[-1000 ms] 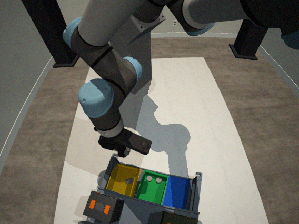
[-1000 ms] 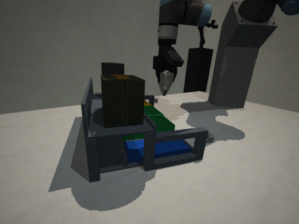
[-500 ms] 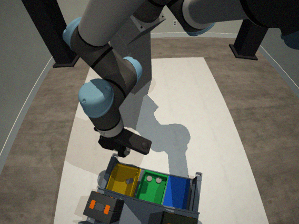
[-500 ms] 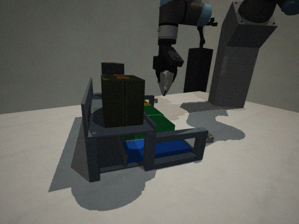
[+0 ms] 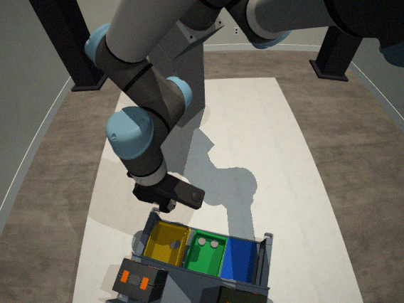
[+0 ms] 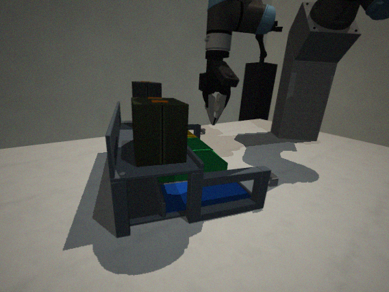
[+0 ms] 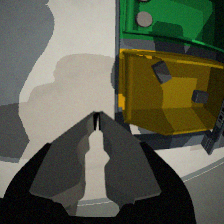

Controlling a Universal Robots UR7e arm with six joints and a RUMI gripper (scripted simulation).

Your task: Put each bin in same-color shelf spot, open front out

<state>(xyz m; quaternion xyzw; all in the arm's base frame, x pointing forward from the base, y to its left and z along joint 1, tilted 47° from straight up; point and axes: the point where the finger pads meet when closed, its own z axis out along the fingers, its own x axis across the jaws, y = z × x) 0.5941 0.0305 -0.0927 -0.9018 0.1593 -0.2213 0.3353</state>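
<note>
The grey shelf (image 5: pixel 206 256) stands on the white table. In it a yellow bin (image 5: pixel 167 242) with grey parts sits at the left end. A green bin (image 5: pixel 206 252) with two round parts sits in the middle. A blue area (image 5: pixel 241 259) fills the right spot; I cannot tell if it is a bin or only the mark. My gripper (image 5: pixel 167 208) is shut and empty. It hovers above the table just outside the shelf's yellow end, as the exterior view (image 6: pixel 214 118) shows. The wrist view shows the closed fingertips (image 7: pixel 96 120) left of the yellow bin (image 7: pixel 165 92) and the green bin (image 7: pixel 170 22).
Two dark boxes with orange marks (image 5: pixel 139 279) (image 6: pixel 159 130) stand on the shelf's top board. The arm's grey base column (image 6: pixel 308 75) rises behind the shelf. Black pillars (image 5: pixel 334 53) (image 5: pixel 67 43) stand on the floor at the far side.
</note>
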